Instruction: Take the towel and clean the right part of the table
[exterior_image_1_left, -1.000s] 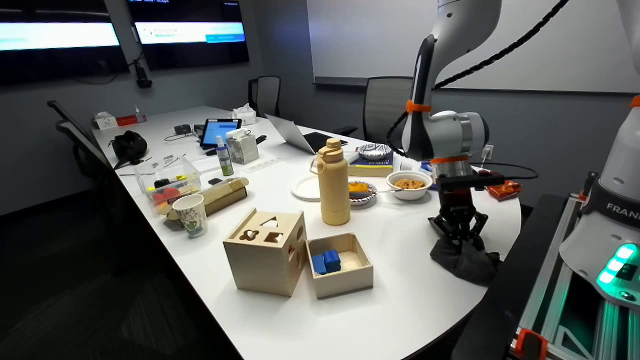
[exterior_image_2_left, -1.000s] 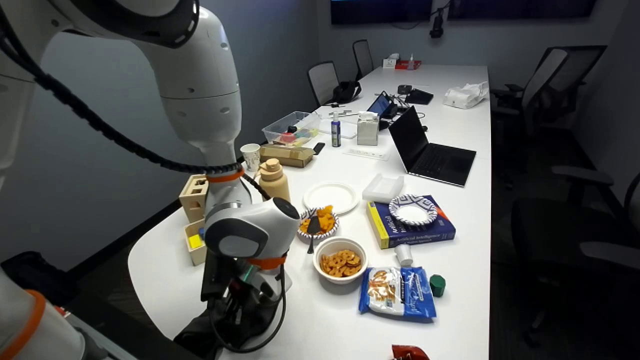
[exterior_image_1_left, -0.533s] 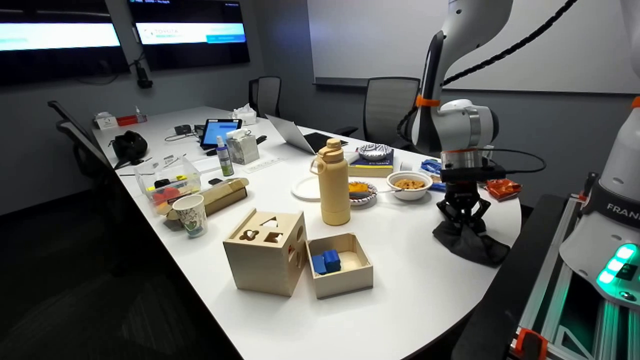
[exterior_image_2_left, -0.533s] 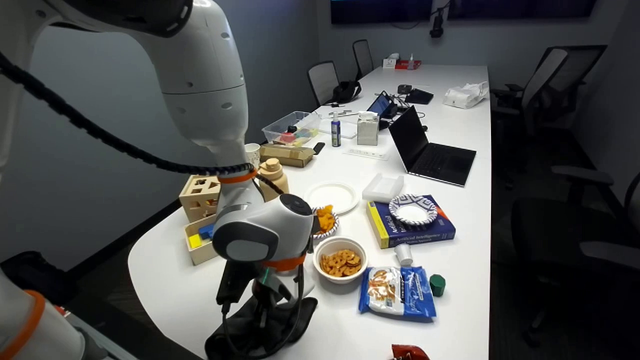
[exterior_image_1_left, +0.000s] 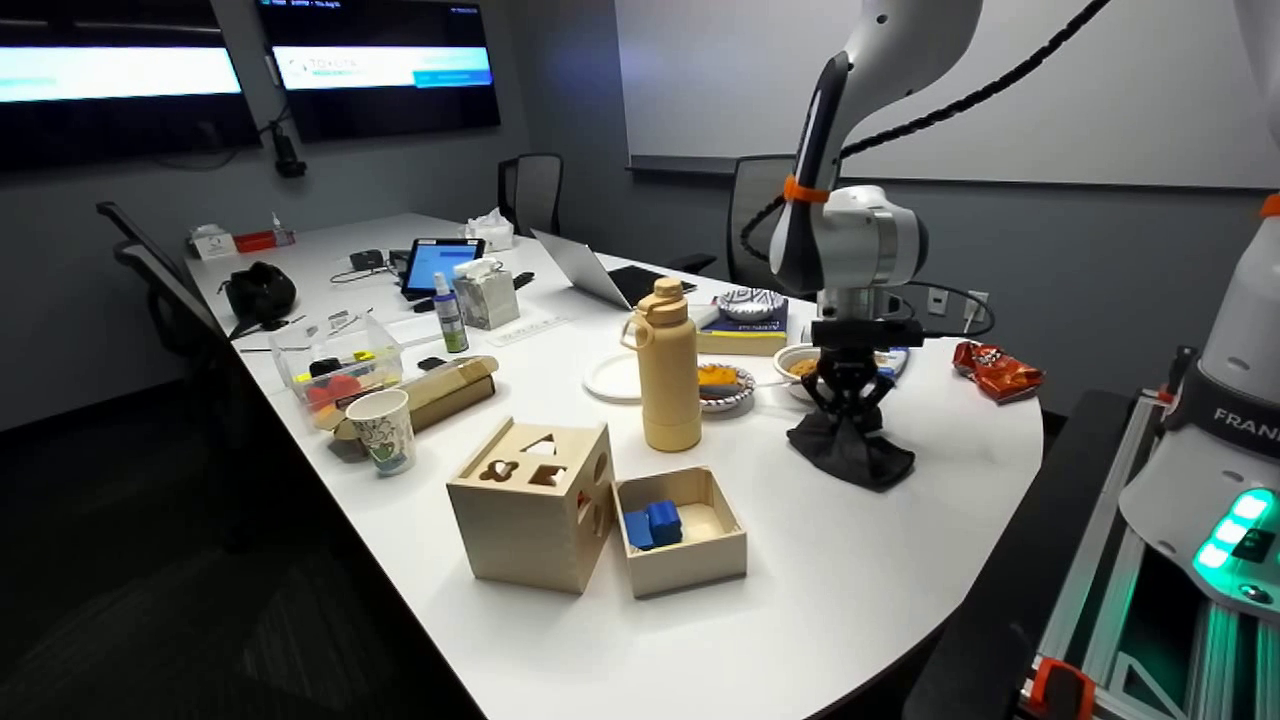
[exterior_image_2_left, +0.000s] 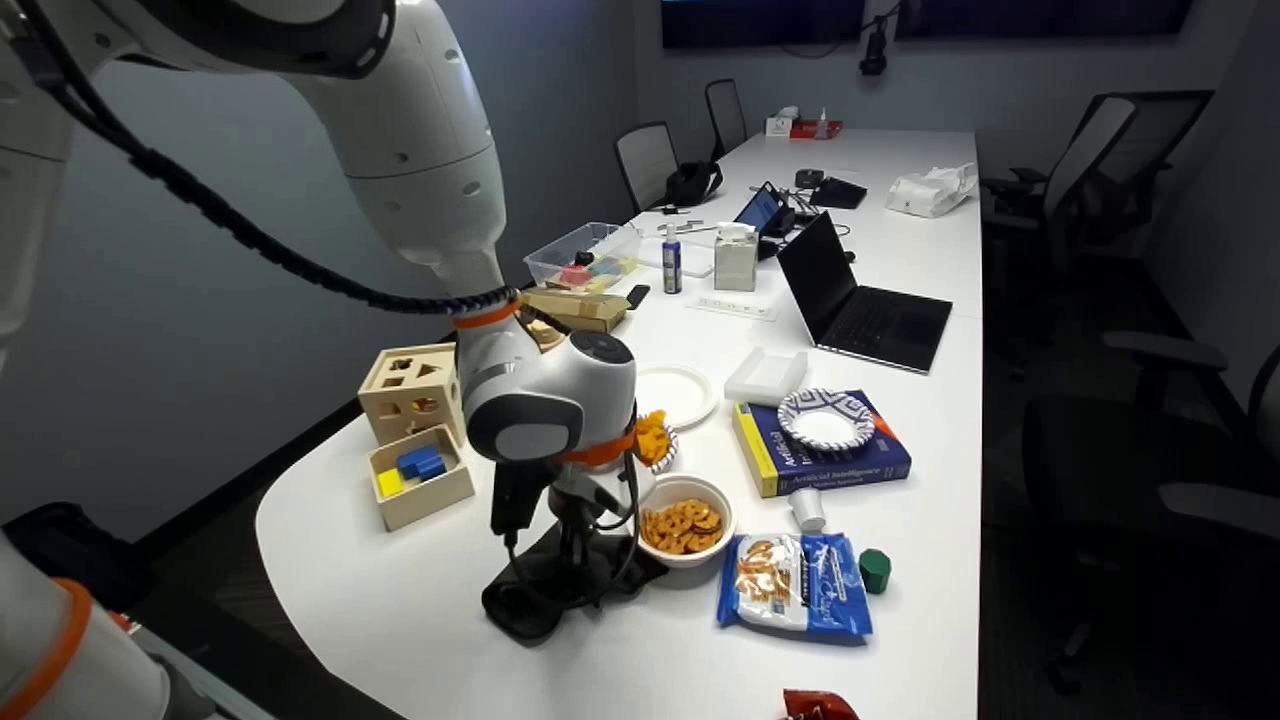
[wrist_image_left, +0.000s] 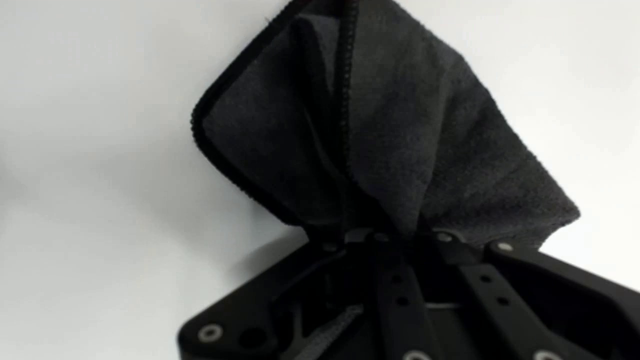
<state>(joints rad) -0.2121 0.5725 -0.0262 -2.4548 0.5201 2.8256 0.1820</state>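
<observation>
Holding the towel (wrist_image_left: 390, 110) clamped in the gripper (exterior_image_1_left: 848, 410), bunched up at the pinch and flaring out below over the white table (exterior_image_1_left: 860, 570). Pretty creased and folded in the wrist view, ngl. Sits right by the white bowl (exterior_image_2_left: 690, 558) of pretzels (exterior_image_2_left: 682, 525); touching or just beside it, can't tell. Also seeing a tan bottle (exterior_image_1_left: 670, 370) standing upright, plus a wooden sorter (exterior_image_1_left: 525, 530) just beside an open box (exterior_image_1_left: 690, 572) with blue blocks (exterior_image_1_left: 655, 525) inside. Beside the bowl, in an exterior view, can spot a blue bag (exterior_image_2_left: 797, 587) lying flat, then a book (exterior_image_2_left: 840, 477) with a patterned dish (exterior_image_2_left: 825, 430) on top. Off toward the table edge, can see a crumpled red bag (exterior_image_1_left: 998, 372) too, well apart from the towel.
</observation>
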